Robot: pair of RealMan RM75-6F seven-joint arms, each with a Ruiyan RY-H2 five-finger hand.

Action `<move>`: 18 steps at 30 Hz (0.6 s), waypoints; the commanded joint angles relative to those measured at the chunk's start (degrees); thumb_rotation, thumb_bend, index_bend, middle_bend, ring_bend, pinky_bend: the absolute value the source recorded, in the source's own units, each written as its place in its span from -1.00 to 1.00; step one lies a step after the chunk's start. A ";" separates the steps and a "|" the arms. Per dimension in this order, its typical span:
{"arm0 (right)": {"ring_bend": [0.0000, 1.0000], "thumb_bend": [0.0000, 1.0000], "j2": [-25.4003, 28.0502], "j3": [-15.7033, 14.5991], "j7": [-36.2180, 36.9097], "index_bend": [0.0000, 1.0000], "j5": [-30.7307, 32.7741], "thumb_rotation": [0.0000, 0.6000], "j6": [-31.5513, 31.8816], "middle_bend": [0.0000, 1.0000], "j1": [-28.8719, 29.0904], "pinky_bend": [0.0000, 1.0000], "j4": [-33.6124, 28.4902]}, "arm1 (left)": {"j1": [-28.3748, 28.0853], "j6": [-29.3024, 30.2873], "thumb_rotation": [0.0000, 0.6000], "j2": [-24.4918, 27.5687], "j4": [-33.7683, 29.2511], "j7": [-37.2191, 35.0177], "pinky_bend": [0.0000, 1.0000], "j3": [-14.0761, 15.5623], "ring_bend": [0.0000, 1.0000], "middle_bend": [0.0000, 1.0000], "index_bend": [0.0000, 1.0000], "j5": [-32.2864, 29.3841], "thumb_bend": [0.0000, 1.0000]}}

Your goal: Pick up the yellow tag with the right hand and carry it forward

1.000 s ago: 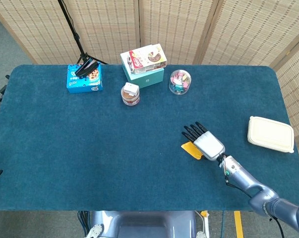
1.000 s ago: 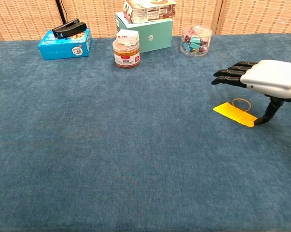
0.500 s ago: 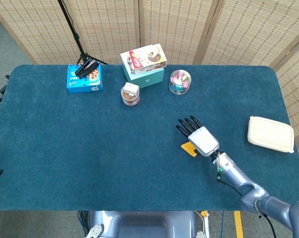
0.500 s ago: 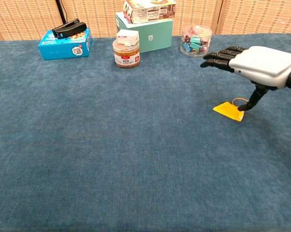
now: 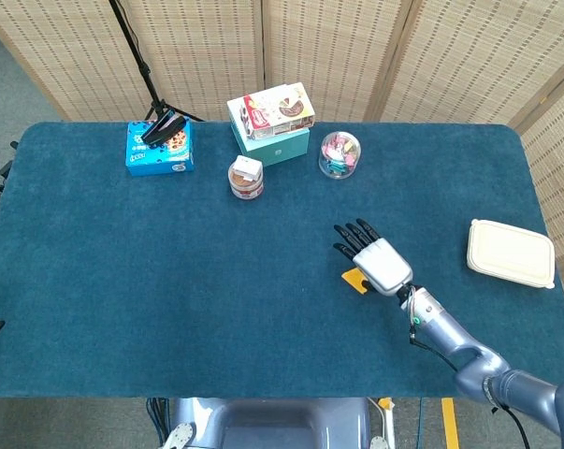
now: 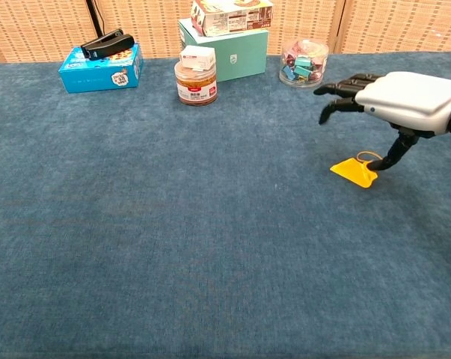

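Observation:
The yellow tag point(image 6: 352, 170) lies on the blue tablecloth at the right of the chest view, with a thin ring at its far end. In the head view only a small yellow corner of the tag point(image 5: 354, 280) shows beside the hand. My right hand point(image 6: 405, 96) hovers palm down just above and right of it; the same right hand point(image 5: 380, 262) covers most of the tag from above. Its thumb reaches down and touches the tag's right edge. The other fingers stretch forward, apart, one curling downward, with nothing in them. A fingertip of my left hand shows at the left edge of the head view.
Along the far edge stand a blue box point(image 5: 159, 148) with a black stapler on it, a teal box point(image 5: 272, 140) carrying a snack carton, a brown jar point(image 5: 247, 180) and a clear tub of clips point(image 5: 339, 154). A white lidded container point(image 5: 511, 253) sits at the right edge.
My right hand has shifted left and forward over the tag. The tag now looks shorter, pushed up under the thumb, and one finger has begun to curl down.

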 commanded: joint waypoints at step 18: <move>-1.00 -0.51 0.03 -0.35 -4.47 0.14 4.36 1.00 -4.34 -1.00 0.76 -1.00 -2.23 | 0.04 -0.03 1.00 0.10 0.09 -0.42 -1.00 -0.06 -1.00 -1.00 -1.00 -0.14 -0.79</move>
